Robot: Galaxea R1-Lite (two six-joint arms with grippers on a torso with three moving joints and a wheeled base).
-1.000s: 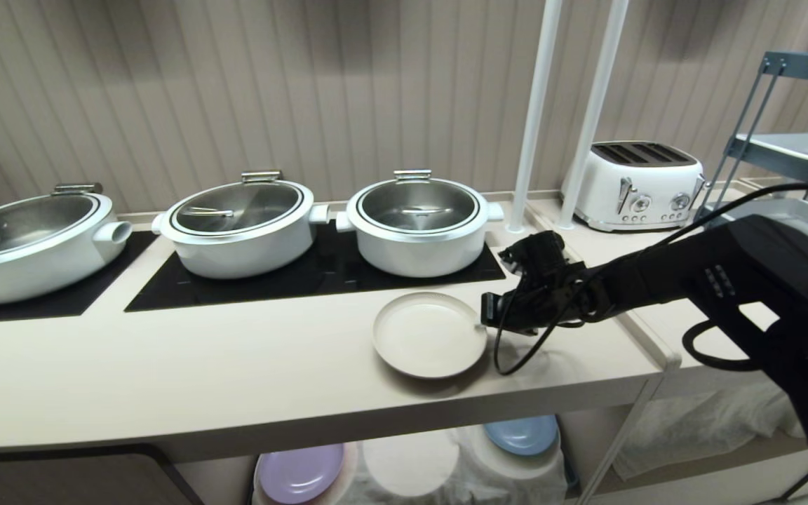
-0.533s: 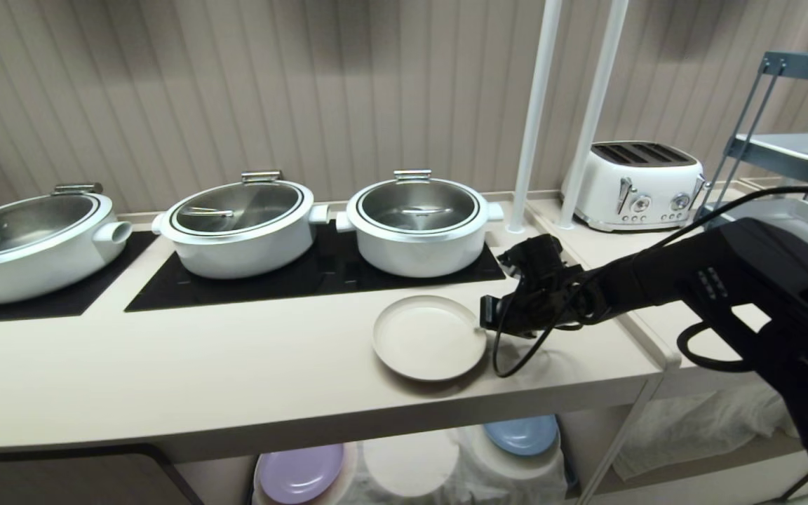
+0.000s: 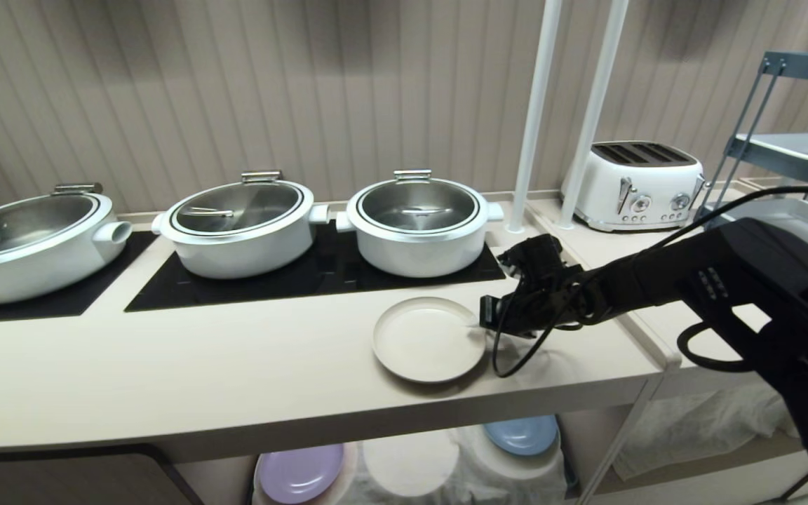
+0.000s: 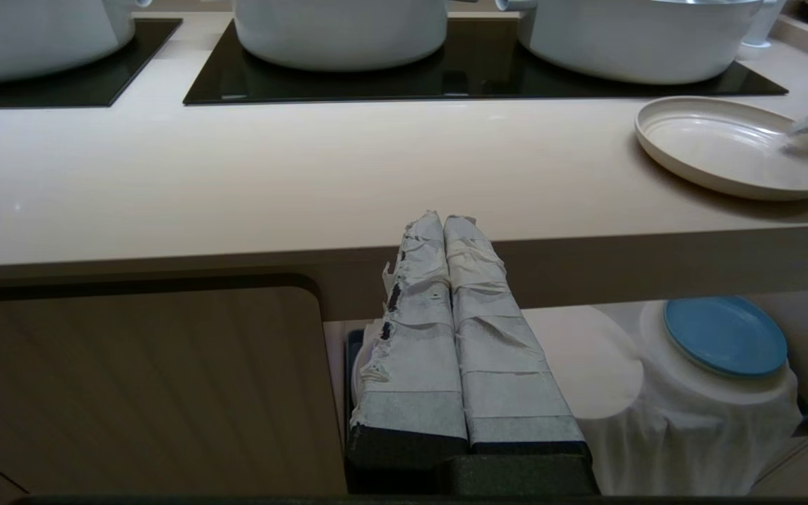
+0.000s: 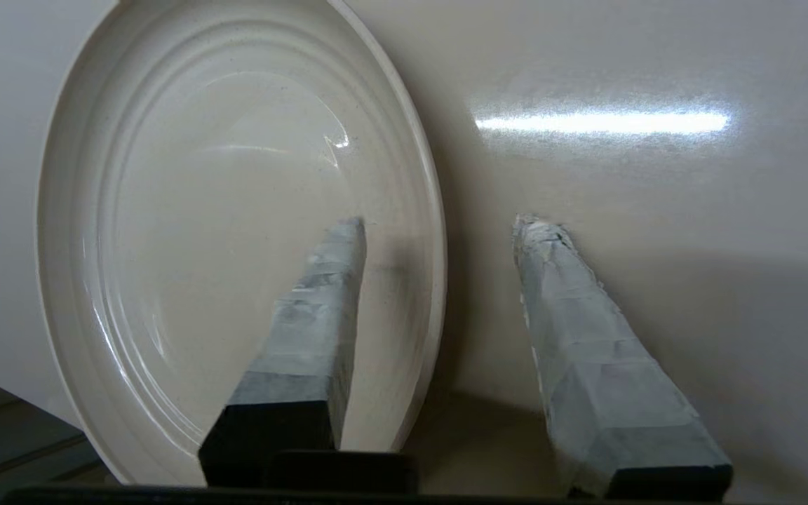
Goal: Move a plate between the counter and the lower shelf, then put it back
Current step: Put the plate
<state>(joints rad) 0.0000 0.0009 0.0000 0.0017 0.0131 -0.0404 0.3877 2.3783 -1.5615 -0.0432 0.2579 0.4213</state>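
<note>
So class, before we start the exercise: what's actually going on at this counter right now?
The robot's right gripper is at the near-right edge of the cream plate, which lies flat on the beige counter in front of the white pots. Its fingers are open, straddling the rim, one over the plate and one outside it. The left gripper is held shut in front of the counter, idle. On the lower shelf sit a lilac plate and a blue plate.

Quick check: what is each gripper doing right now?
Left gripper: shut, empty, parked in front of the counter.
Right gripper: open, straddling the rim of the plate on the counter, holding nothing.
</note>
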